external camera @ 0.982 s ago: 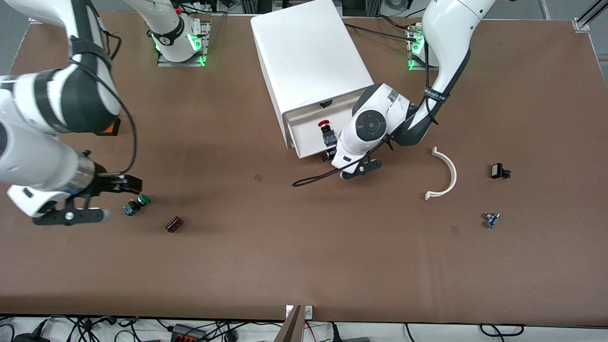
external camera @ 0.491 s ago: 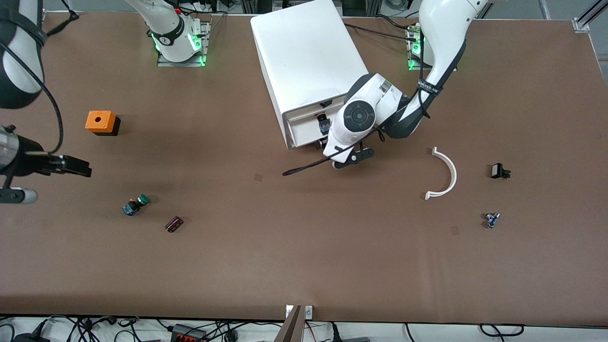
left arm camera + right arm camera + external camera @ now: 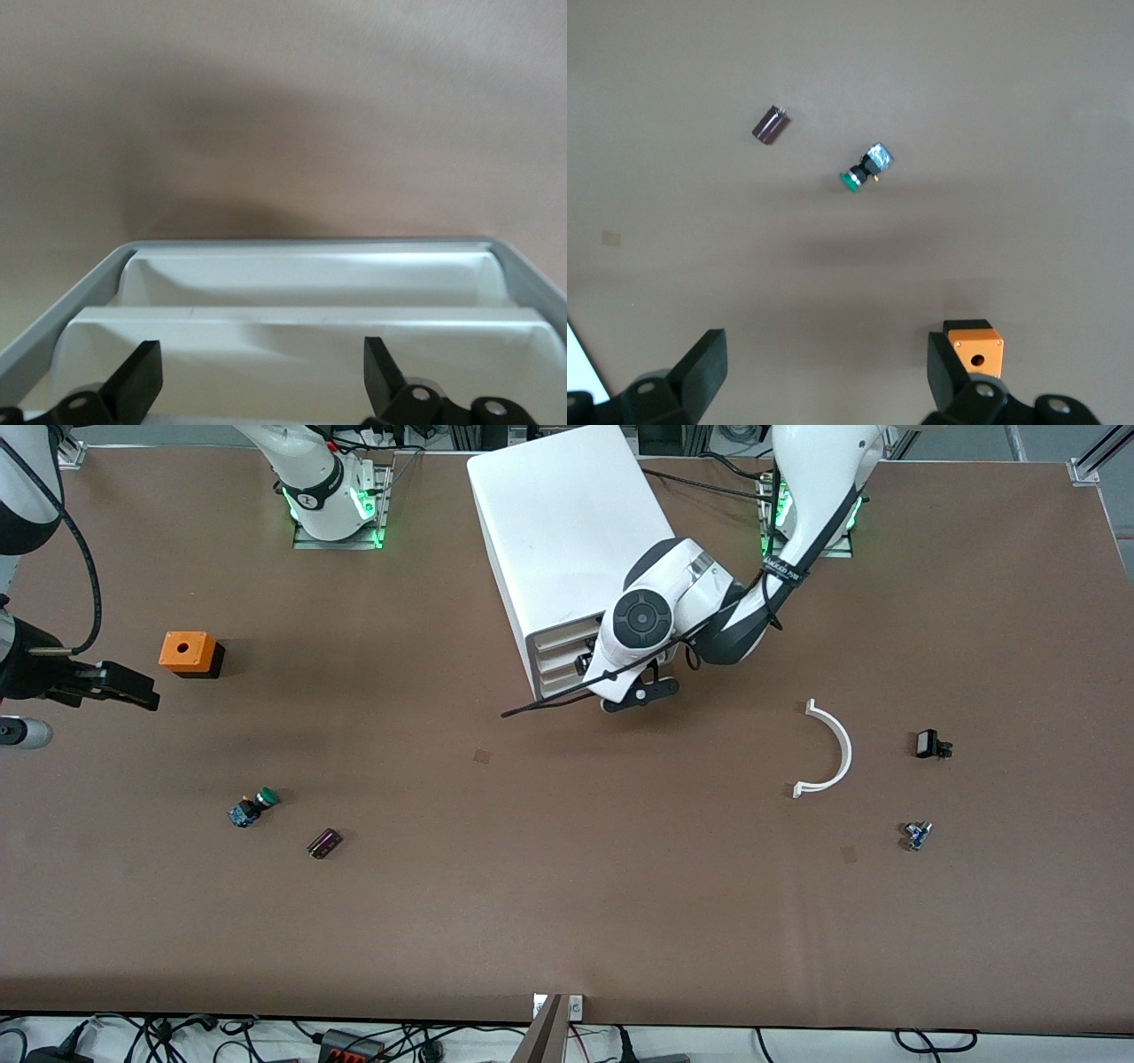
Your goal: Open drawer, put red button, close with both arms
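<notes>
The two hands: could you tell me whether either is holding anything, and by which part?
Neither holds anything. The left hand is open at the drawer front; the right hand is open above the table.

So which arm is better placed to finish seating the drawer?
The left. Its pincer is open right at the cabinet front, facing the drawer. The right pincer is open over the table's edge near the orange box.

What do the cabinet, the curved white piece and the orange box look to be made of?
Cabinet: likely plastic, smooth matte white shell, with pale moulded drawer fronts that have rounded edges.
Curved white piece: probably rigid plastic, a thin uniform arc with squared ends.
Orange box: looks like moulded plastic, evenly bright orange with a round hole on top and a dark base; metal cannot be ruled out.
</notes>
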### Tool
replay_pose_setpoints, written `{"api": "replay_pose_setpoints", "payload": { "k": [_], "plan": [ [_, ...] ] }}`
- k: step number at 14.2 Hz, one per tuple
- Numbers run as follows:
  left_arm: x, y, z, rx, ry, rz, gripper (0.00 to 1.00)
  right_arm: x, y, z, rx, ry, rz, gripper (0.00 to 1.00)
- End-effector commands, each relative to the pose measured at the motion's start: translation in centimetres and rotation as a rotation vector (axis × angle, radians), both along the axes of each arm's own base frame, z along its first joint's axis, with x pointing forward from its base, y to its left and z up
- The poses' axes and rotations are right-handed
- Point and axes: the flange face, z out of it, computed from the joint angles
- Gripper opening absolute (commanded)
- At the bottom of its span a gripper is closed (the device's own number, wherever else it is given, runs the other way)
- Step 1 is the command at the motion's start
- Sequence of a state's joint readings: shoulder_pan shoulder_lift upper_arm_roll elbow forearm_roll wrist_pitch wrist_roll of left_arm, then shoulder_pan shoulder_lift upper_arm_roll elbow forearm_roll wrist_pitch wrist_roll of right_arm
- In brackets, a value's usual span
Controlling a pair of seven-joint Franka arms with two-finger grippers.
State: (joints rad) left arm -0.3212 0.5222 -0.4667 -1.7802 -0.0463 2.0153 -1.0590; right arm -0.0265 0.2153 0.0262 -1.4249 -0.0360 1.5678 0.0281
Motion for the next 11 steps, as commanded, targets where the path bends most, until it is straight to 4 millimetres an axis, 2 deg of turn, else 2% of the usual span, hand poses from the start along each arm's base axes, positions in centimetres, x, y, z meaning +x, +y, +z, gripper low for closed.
{"api": "replay_pose_setpoints", "payload": {
  "k": [1,3,5,6,8,9,11],
  "plan": [
    [-0.8,0.1,1.0,0.02,0.017,-0.006,1.0,-4.2,0.0,-0.2,0.004,-0.034,0.005,1.0],
    [-0.9,0.0,1.0,0.018,0.017,-0.012,1.0,-6.3,-0.1,-0.4,0.001,-0.044,0.003,1.0],
    [-0.2,0.2,1.5,0.008,0.005,-0.011,1.0,-6.8,-0.3,-0.2,0.001,-0.044,0.0,1.0],
    [1.0,0.8,2.2,0.003,-0.014,-0.001,1.0,-6.7,-0.3,0.0,-0.001,-0.049,0.002,1.0],
    [4.5,3.2,4.3,-0.008,-0.039,0.053,1.0,-6.5,-0.7,0.2,-0.004,-0.05,-0.004,1.0],
    [6.5,4.7,5.9,-0.01,-0.05,0.061,1.0,-6.1,-0.8,0.1,-0.003,-0.049,-0.004,1.0],
    [10.0,8.7,8.7,0.001,-0.075,-0.032,1.0,-5.5,-0.8,0.4,-0.003,-0.055,-0.001,1.0]
  ]
}}
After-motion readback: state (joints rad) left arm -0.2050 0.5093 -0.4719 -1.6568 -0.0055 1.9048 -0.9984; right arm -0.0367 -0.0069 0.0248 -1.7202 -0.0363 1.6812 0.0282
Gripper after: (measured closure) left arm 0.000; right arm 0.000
